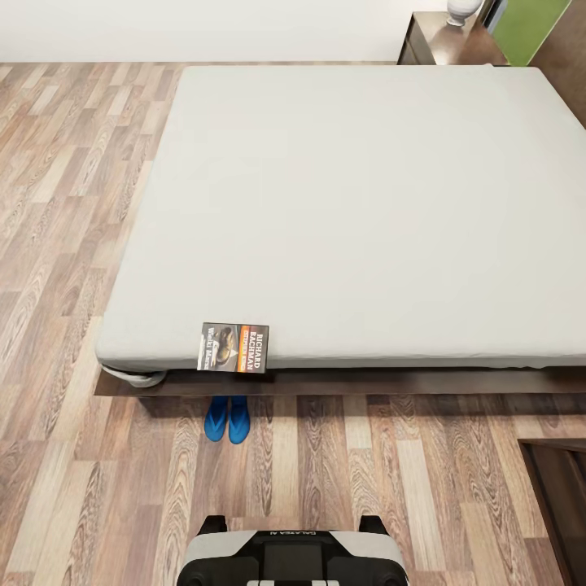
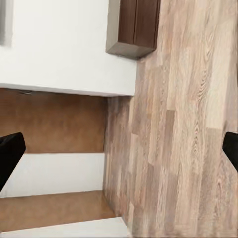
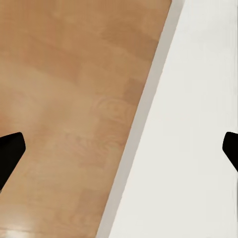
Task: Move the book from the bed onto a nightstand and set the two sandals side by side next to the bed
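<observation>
The book [image 1: 233, 347] lies at the near edge of the bed [image 1: 366, 212], close to its near left corner, overhanging the grey mattress a little. Two blue sandals [image 1: 227, 418] lie side by side on the wood floor just below the book, their far ends tucked under the dark bed frame. A dark reddish-brown nightstand [image 1: 439, 42] stands past the bed's far right corner. In the left wrist view my left gripper [image 2: 119, 151] is open over plank floor. In the right wrist view my right gripper [image 3: 119, 148] is open, nothing between its fingers.
A white vase [image 1: 460, 10] stands on the nightstand. Dark furniture [image 1: 561, 496] sits at the lower right near my base [image 1: 293, 557]. Open plank floor lies left of the bed. A dark brown cabinet [image 2: 134, 25] against a white wall appears in the left wrist view.
</observation>
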`<state>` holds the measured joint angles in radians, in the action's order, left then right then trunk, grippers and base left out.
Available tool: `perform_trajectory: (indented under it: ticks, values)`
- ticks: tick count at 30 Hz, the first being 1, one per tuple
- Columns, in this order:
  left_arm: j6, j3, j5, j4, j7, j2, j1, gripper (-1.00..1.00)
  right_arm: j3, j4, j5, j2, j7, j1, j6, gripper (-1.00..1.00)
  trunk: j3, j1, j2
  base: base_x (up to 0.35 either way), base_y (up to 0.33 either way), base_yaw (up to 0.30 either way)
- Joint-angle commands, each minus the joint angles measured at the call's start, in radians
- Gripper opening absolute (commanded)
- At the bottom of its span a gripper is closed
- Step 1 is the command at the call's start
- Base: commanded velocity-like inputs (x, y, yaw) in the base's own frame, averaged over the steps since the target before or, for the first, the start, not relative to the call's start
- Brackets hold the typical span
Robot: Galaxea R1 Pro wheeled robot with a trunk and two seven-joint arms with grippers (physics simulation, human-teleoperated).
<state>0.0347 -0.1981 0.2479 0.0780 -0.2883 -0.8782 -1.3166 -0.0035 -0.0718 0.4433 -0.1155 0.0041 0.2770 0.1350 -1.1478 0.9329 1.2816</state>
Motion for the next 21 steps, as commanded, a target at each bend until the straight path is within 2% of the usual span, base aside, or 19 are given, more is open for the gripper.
perform_trajectory:
  ticks: [1,2,6,9,11,15,18,21]
  values:
    - [-0.027,-0.01,0.004,-0.02,-0.004,-0.005,0.058,1.0,-0.001,-0.006,0.006,-0.003,0.0,0.001,-0.005,1.0,0.0,0.0,0.0,0.0,0.0,0.0]
    - [-0.027,-0.01,0.004,-0.02,-0.004,-0.005,0.058,1.0,-0.001,-0.006,0.006,-0.003,0.0,0.001,-0.005,1.0,0.0,0.0,0.0,0.0,0.0,0.0]
    - [-0.104,-0.001,-0.03,-0.057,-0.004,-0.013,0.34,1.0,-0.003,-0.015,0.003,-0.012,0.0,-0.001,-0.035,1.0,0.0,0.0,0.0,0.0,0.0,0.0]
    - [-0.148,0.007,-0.087,-0.069,-0.004,-0.008,0.544,1.0,-0.005,-0.03,0.001,-0.017,0.0,-0.003,-0.047,1.0,0.0,0.0,0.0,0.0,0.0,0.0]
    - [-0.176,0.01,-0.134,-0.073,-0.005,0.007,0.653,1.0,-0.006,-0.047,-0.001,-0.018,0.0,-0.005,-0.052,1.0,0.0,0.0,0.0,0.0,0.0,0.0]
    - [-0.223,0.011,-0.215,-0.078,-0.004,0.067,0.807,1.0,-0.01,-0.097,-0.005,-0.018,-0.001,-0.006,-0.057,1.0,0.0,0.0,0.0,0.0,0.0,0.0]
    - [-0.247,0.012,-0.246,-0.08,-0.003,0.122,0.897,1.0,-0.012,-0.14,-0.008,-0.016,0.0,-0.008,-0.06,1.0,0.0,0.0,0.0,0.0,0.0,0.0]
    - [-0.26,0.012,-0.262,-0.081,-0.003,0.184,0.975,1.0,-0.012,-0.18,-0.009,-0.012,-0.001,-0.011,-0.061,1.0,0.0,0.0,0.0,0.0,0.0,0.0]
